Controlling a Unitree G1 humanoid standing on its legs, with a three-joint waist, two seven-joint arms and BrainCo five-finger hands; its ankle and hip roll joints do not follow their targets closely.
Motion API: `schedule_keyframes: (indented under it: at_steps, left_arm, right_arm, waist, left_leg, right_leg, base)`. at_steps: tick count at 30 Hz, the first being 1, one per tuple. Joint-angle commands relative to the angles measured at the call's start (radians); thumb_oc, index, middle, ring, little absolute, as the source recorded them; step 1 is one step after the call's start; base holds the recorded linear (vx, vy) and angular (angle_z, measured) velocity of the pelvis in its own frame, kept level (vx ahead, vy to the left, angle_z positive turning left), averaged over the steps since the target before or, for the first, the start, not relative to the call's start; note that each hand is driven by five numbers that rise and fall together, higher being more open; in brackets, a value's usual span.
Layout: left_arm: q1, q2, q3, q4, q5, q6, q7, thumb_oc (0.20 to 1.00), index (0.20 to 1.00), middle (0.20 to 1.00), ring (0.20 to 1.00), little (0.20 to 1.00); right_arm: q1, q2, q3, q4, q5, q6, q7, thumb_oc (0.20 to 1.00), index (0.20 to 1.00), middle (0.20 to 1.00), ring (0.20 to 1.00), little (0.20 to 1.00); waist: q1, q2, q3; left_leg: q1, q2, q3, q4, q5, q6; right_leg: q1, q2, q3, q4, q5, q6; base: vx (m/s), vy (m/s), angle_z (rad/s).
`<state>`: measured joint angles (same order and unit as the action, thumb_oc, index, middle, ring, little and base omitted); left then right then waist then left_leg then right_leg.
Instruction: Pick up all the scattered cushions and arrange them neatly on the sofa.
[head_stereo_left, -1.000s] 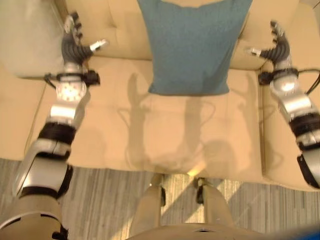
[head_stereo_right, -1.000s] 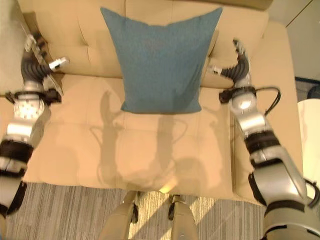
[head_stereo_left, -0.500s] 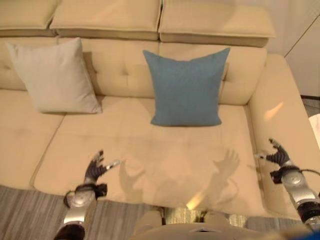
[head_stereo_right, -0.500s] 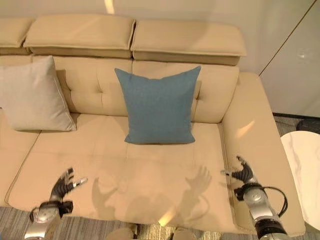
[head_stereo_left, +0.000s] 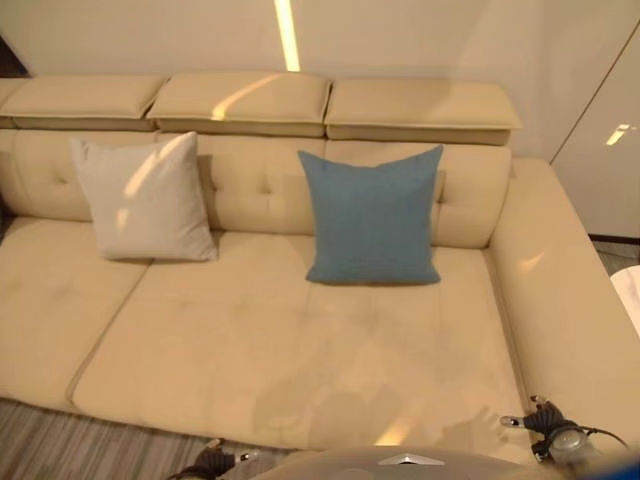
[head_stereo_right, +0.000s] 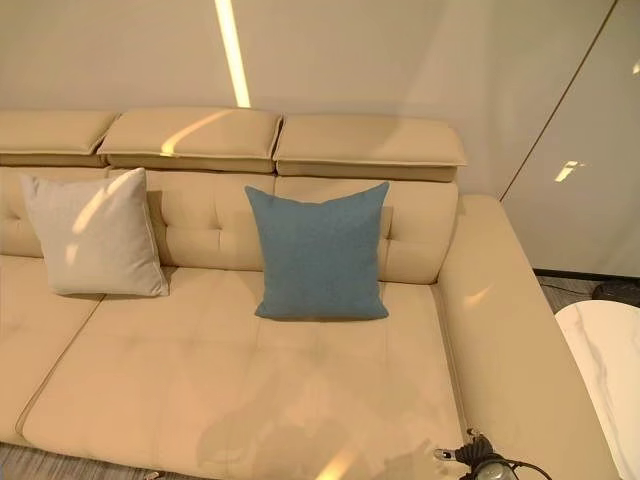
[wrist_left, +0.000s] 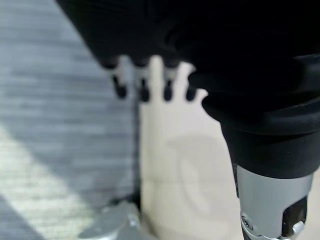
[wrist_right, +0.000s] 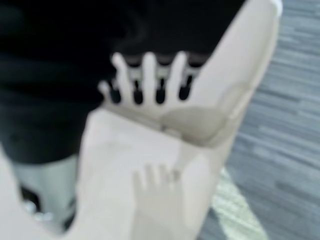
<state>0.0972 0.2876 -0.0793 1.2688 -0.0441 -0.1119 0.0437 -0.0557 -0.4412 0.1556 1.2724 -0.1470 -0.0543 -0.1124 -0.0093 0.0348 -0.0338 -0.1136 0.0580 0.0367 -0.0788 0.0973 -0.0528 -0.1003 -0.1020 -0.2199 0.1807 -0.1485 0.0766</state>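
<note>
1. Two cushions stand on the beige sofa (head_stereo_left: 250, 350), both propped upright against its tufted backrest.
2. Nearer the sofa's right armrest, the blue cushion (head_stereo_left: 372, 216) rests on its lower edge at the back of the seat. Its flat face looks out to the front and its top corners point up. It is close to square, slightly taller than wide, and leans back on the backrest.
3. Toward the sofa's left end, well apart from the blue one, the pale grey cushion (head_stereo_left: 144, 198) stands the same way, face forward and tilted a little, so that its upper edge slopes.
4. Between the two cushions a bare stretch of backrest shows its button tufts.
5. Three flat headrest pads run along the top of the sofa's backrest, and a plain wall with a bright vertical light strip (head_stereo_right: 232, 54) rises behind them.
6. Grey striped carpet (head_stereo_left: 60, 440) lies in front of the sofa's seat edge. A white marbled side table (head_stereo_right: 605, 365) stands beyond the right armrest.
7. Low at the sofa's front edge, near the right armrest, the right hand (head_stereo_left: 540, 418) holds nothing, its fingers straight and spread in its wrist view.
8. At the sofa's front edge toward the left, the left hand (head_stereo_left: 213, 462) is likewise empty, its fingers straight and side by side over the carpet and seat edge.
</note>
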Motion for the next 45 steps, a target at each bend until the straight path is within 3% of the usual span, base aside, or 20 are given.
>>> schedule_keyframes:
  at_steps: [1,5,6,7,8,10,12,13,16,20,23,24,28,30,35,45]
  left_arm:
    - [-0.069,0.040,0.036,0.016,0.039,0.000,0.007,1.000,1.000,1.000,1.000,1.000]
    - [-0.100,0.036,0.013,-0.001,0.030,-0.001,0.017,1.000,1.000,1.000,1.000,1.000]
    - [-0.138,0.032,-0.012,-0.014,0.021,-0.002,0.026,1.000,1.000,1.000,1.000,1.000]
    - [-0.148,0.031,-0.017,-0.017,0.019,-0.002,0.025,1.000,1.000,1.000,1.000,1.000]
    - [-0.155,0.029,-0.021,-0.018,0.015,-0.003,0.026,1.000,1.000,1.000,1.000,1.000]
    - [-0.157,0.016,-0.027,-0.014,0.011,-0.002,0.023,1.000,1.000,1.000,1.000,1.000]
    - [-0.151,0.002,-0.028,-0.008,0.018,0.001,0.018,1.000,1.000,1.000,1.000,1.000]
    - [-0.150,-0.011,-0.025,-0.007,0.014,0.002,0.014,1.000,1.000,1.000,1.000,1.000]
    - [-0.143,-0.024,-0.028,-0.014,0.007,0.003,0.006,1.000,1.000,1.000,1.000,1.000]
    - [-0.149,-0.025,-0.041,-0.012,0.015,0.002,0.005,1.000,1.000,1.000,1.000,1.000]
    - [-0.152,-0.017,-0.038,-0.001,0.018,0.002,0.008,1.000,1.000,1.000,1.000,1.000]
    - [-0.155,-0.009,-0.036,0.003,0.017,0.004,0.009,1.000,1.000,1.000,1.000,1.000]
    - [-0.137,0.004,-0.006,0.016,0.007,0.014,0.009,1.000,1.000,1.000,1.000,1.000]
    - [-0.120,0.010,0.008,0.025,0.007,0.019,0.005,1.000,1.000,1.000,1.000,1.000]
    - [-0.092,0.011,0.023,0.056,0.018,0.018,0.001,1.000,1.000,1.000,1.000,1.000]
    - [-0.100,0.007,0.033,0.055,0.014,0.019,0.007,1.000,1.000,1.000,1.000,1.000]
  right_arm:
    - [-0.023,0.035,0.020,0.015,-0.011,0.003,-0.002,1.000,1.000,1.000,1.000,1.000]
    - [-0.035,0.037,0.020,0.015,0.015,0.005,-0.014,1.000,1.000,1.000,1.000,1.000]
    - [-0.051,0.029,0.023,0.018,0.036,0.010,-0.029,1.000,1.000,1.000,1.000,1.000]
    - [-0.055,0.026,0.026,0.018,0.039,0.012,-0.030,1.000,1.000,1.000,1.000,1.000]
    - [-0.059,0.023,0.029,0.020,0.043,0.013,-0.031,1.000,1.000,1.000,1.000,1.000]
    - [-0.067,0.024,0.039,0.022,0.040,0.016,-0.028,1.000,1.000,1.000,1.000,1.000]
    - [-0.070,0.019,0.049,0.028,0.023,0.023,-0.026,1.000,1.000,1.000,1.000,1.000]
    - [-0.072,0.016,0.051,0.022,0.019,0.023,-0.022,1.000,1.000,1.000,1.000,1.000]
    - [-0.061,0.020,0.046,0.030,0.019,0.027,-0.018,1.000,1.000,1.000,1.000,1.000]
    - [-0.058,0.040,0.049,0.047,-0.018,0.046,-0.017,1.000,1.000,1.000,1.000,1.000]
    - [-0.067,0.052,0.055,0.052,-0.036,0.054,-0.019,1.000,1.000,1.000,1.000,1.000]
    - [-0.070,0.054,0.054,0.053,-0.030,0.056,-0.019,1.000,1.000,1.000,1.000,1.000]
    - [-0.071,0.062,0.060,0.056,-0.030,0.055,-0.018,1.000,1.000,1.000,1.000,1.000]
    - [-0.059,0.065,0.051,0.066,-0.029,0.052,-0.012,1.000,1.000,1.000,1.000,1.000]
    - [-0.043,0.073,0.031,0.063,-0.021,0.047,-0.010,1.000,1.000,1.000,1.000,1.000]
    - [-0.044,0.067,0.019,0.074,-0.001,0.047,-0.022,1.000,1.000,1.000,1.000,1.000]
  waist:
    - [-0.001,-0.078,0.045]
    - [-0.003,-0.082,0.073]
    - [0.000,-0.088,0.096]
    - [0.001,-0.092,0.103]
    - [0.000,-0.099,0.103]
    - [-0.007,-0.124,0.107]
    - [-0.017,-0.135,0.102]
    - [-0.033,-0.127,0.090]
    - [-0.051,-0.105,0.080]
    - [-0.061,-0.106,0.100]
    - [-0.066,-0.104,0.116]
    - [-0.067,-0.101,0.120]
    - [-0.022,-0.085,0.117]
    - [-0.002,-0.083,0.091]
    - [0.008,-0.112,0.028]
    - [0.004,-0.104,0.005]
  left_leg:
    - [0.047,0.033,0.057,0.034,-0.056,-0.076]
    - [-0.023,0.047,0.027,0.065,-0.032,-0.089]
    - [-0.120,0.049,0.011,0.122,0.002,-0.109]
    - [-0.145,0.046,0.012,0.145,0.000,-0.107]
    - [-0.157,0.041,0.001,0.185,-0.023,-0.097]
    - [-0.143,0.002,-0.052,0.288,-0.134,-0.073]
    - [-0.118,-0.019,-0.088,0.375,-0.207,-0.057]
    - [-0.056,-0.006,-0.082,0.384,-0.232,-0.052]
    - [0.008,0.002,-0.052,0.334,-0.252,-0.052]
    - [0.037,-0.087,-0.063,0.258,-0.291,-0.009]
    - [0.023,-0.101,-0.057,0.253,-0.279,-0.003]
    - [0.013,-0.102,-0.054,0.249,-0.271,0.003]
    - [-0.016,-0.098,-0.030,0.236,-0.240,0.028]
    - [-0.022,-0.090,-0.026,0.225,-0.227,0.029]
    - [-0.001,-0.082,-0.001,0.169,-0.205,0.011]
    - [0.031,-0.050,0.017,0.088,-0.157,-0.019]
  right_leg:
    - [0.054,-0.037,-0.009,-0.210,0.154,0.093]
    - [0.032,-0.011,0.006,-0.219,0.146,0.081]
    - [0.011,0.002,-0.001,-0.237,0.149,0.072]
    - [-0.001,0.002,-0.005,-0.237,0.152,0.070]
    - [-0.021,0.001,-0.009,-0.232,0.160,0.067]
    - [-0.049,-0.017,0.001,-0.228,0.185,0.070]
    - [-0.054,-0.031,0.011,-0.237,0.206,0.072]
    - [-0.071,-0.035,0.016,-0.237,0.218,0.074]
    - [-0.087,-0.033,0.024,-0.236,0.243,0.084]
    - [-0.168,-0.066,0.024,-0.233,0.326,0.118]
    - [-0.208,-0.086,0.026,-0.223,0.338,0.139]
    - [-0.212,-0.085,0.048,-0.211,0.315,0.139]
    - [-0.155,-0.117,0.060,-0.086,0.239,0.101]
    - [-0.102,-0.126,0.062,-0.056,0.216,0.102]
    - [-0.022,-0.118,0.040,-0.180,0.239,0.126]
    - [0.015,-0.071,0.020,-0.268,0.233,0.132]
  base:
    - [-0.12,-0.100,0.05]
    - [-0.18,-0.110,0.15]
    - [-0.29,-0.103,0.27]
    - [-0.37,-0.127,0.57]
    - [-0.22,-0.074,0.62]
    - [-0.18,-0.038,0.29]
    - [-0.12,0.070,0.10]
    - [-0.08,0.109,0.16]
    - [-0.06,0.159,0.13]
    - [-0.21,0.228,-0.04]
    - [-0.22,0.094,-0.42]
    - [-0.18,0.052,-0.27]
    - [-0.23,0.054,-0.33]
    - [-0.06,-0.013,-0.36]
    - [0.05,-0.083,-0.12]
    - [-0.02,-0.061,0.01]
